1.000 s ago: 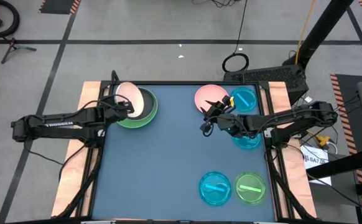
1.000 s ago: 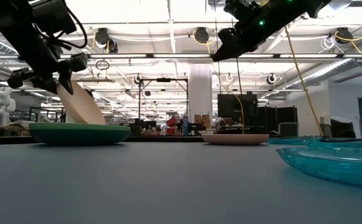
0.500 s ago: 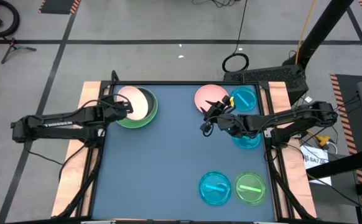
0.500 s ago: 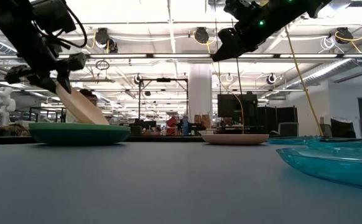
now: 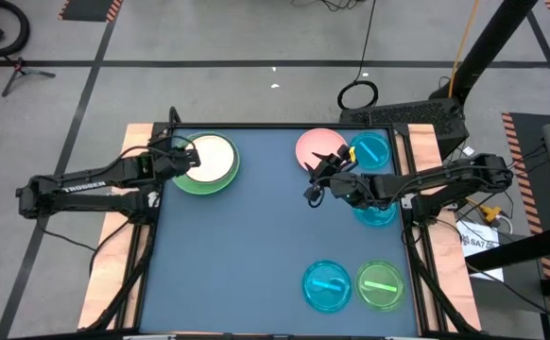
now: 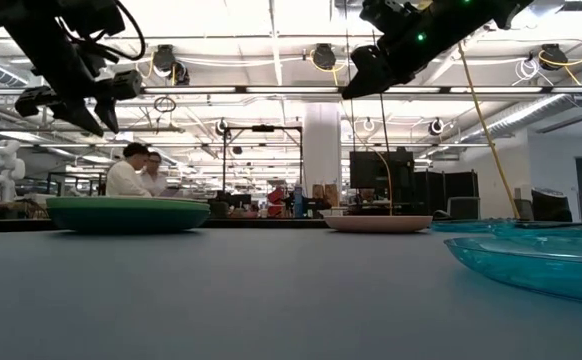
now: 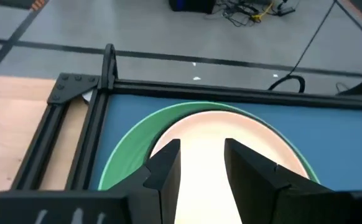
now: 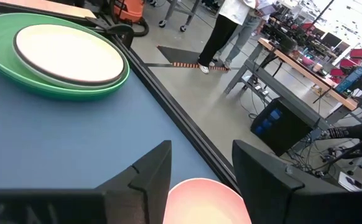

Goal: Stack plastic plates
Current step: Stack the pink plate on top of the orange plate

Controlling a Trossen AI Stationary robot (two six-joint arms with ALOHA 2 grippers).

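Note:
A cream plate (image 5: 214, 157) lies flat inside a larger green plate (image 5: 194, 182) at the table's far left. My left gripper (image 5: 188, 157) hovers open just above their left side; in the left wrist view its fingers frame the cream plate (image 7: 199, 134) without touching it. A pink plate (image 5: 313, 146) rests on the table at the far middle. My right gripper (image 5: 313, 189) hangs open, high above the table just near of the pink plate (image 6: 378, 223).
Translucent blue plates lie on the right: one (image 5: 370, 149) beside the pink plate, one (image 5: 377, 213) under the right arm, one (image 5: 327, 286) at the near edge next to a lime plate (image 5: 381, 286). Bare blue tabletop spans the middle and near left. People stand in the room behind.
The cream plate, held tilted with its lower rim on the green plate, has tipped down and now lies flat in it. My left gripper has let go of it and risen slightly, drawing back toward the table's left. The right arm kept still.

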